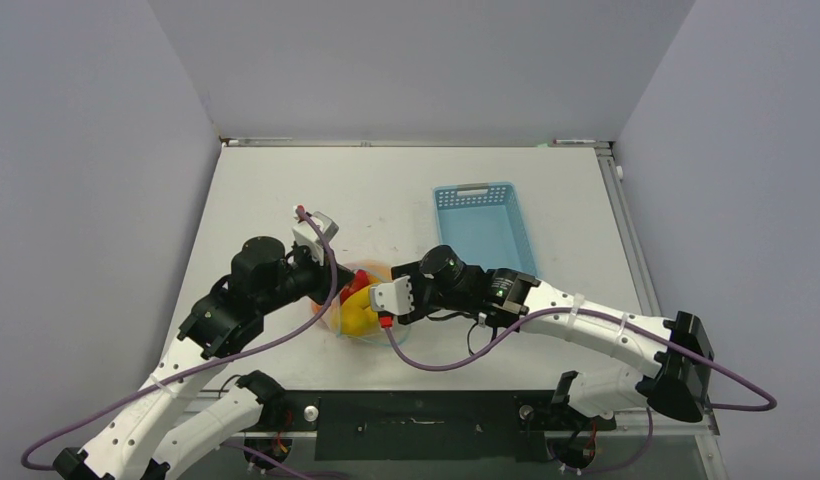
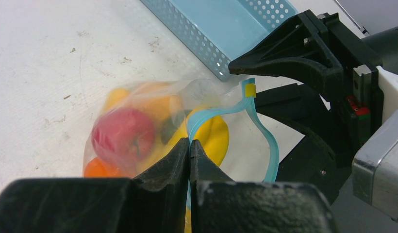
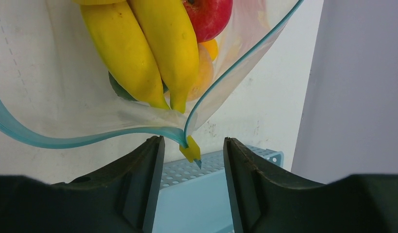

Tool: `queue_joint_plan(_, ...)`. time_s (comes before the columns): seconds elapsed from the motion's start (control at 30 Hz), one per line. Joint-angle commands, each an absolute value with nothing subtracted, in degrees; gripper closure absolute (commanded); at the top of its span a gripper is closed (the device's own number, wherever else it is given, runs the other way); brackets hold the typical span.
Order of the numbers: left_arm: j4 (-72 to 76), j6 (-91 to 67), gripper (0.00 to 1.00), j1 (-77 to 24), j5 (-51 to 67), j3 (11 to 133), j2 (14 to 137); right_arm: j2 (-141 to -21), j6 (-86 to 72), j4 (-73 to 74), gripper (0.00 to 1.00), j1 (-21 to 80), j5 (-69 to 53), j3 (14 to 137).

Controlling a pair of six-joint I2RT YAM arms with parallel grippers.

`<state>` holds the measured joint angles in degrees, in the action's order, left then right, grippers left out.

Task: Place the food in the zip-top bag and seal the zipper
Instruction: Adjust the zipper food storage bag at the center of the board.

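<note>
Nearest me, two arms rise from the table's near edge and meet over the one zip-top bag [image 1: 358, 318], which lies on the white table [image 1: 276, 190] about mid-way across.

The left gripper [image 2: 190, 145] comes in at the bag's nine o'clock. Its two fingers are pressed together on the zipper [image 2: 265, 136], pinching the light-blue strip between their tips. The right gripper [image 3: 193, 143] sits at the bag's three o'clock with its two fingers spread. The strip's corner and its one small yellow tab [image 3: 191, 151] hang in the gap between them, touching neither finger.

Between the two grippers the bag's mouth gapes, the strip parted into two curving edges.

All the food [image 2: 139, 126] I can see is inside the bag: two yellow bananas [image 3: 139, 48] side by side, another yellow piece beside them, one red apple [image 2: 123, 135], one dark green piece [image 3: 120, 87] mostly hidden under the bananas, and orange pieces [image 2: 97, 167] whose number I cannot settle through the crinkled plastic.

Farther back, at two o'clock from the bag, stands one light-blue perforated basket [image 1: 483, 225], just beside the bag.
</note>
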<state>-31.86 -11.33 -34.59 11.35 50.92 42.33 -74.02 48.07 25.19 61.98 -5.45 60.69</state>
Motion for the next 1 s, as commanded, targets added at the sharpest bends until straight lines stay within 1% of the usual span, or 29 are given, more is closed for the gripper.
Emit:
queue_joint_plan(0.0,-29.39,-10.9,1.0,-34.96,12.74,52.08,41.78,-74.64,48.71,21.39,0.54,62.44,-6.84,62.17)
queue_joint_plan(0.1,-29.43,-10.9,1.0,-35.0,12.74,52.11,41.9,-74.74,48.52,20.86,0.59,62.49,-6.94,62.0)
queue_joint_plan(0.3,-29.5,-10.9,1.0,-35.07,12.48,52.03,41.88,-74.13,48.3,20.91,0.82,62.49,-6.51,62.03)
queue_joint_plan(0.47,-29.59,-10.77,1.0,-35.06,11.93,52.12,41.56,-72.87,47.43,21.2,0.94,62.49,-7.1,62.47)
queue_joint_plan(0.57,-29.7,-10.56,1.0,-35.07,11.33,52.08,41.09,-71.95,46.19,21.58,0.95,62.51,-7.11,63.22)
queue_joint_plan(0.67,-29.66,-10.38,0.96,-35.07,10.66,52.03,40.34,-71.05,43.96,22.4,0.95,62.62,-6.4,64.75)
queue_joint_plan(0.77,-29.09,-10.37,0.87,-35.08,10.4,51.73,39.52,-69.72,42.67,23.47,0.95,62.81,-6.75,65.74)
queue_joint_plan(0.9,-28.47,-10.37,0.77,-35.07,10.07,51.36,38.35,-68.38,40.87,24.65,0.95,62.93,-7.84,67.07)
queue_joint_plan(0.97,-27.91,-10.37,0.74,-35.07,10.02,51.07,37.6,-68.28,39.79,25.9,0.95,62.93,-8.22,68.33)
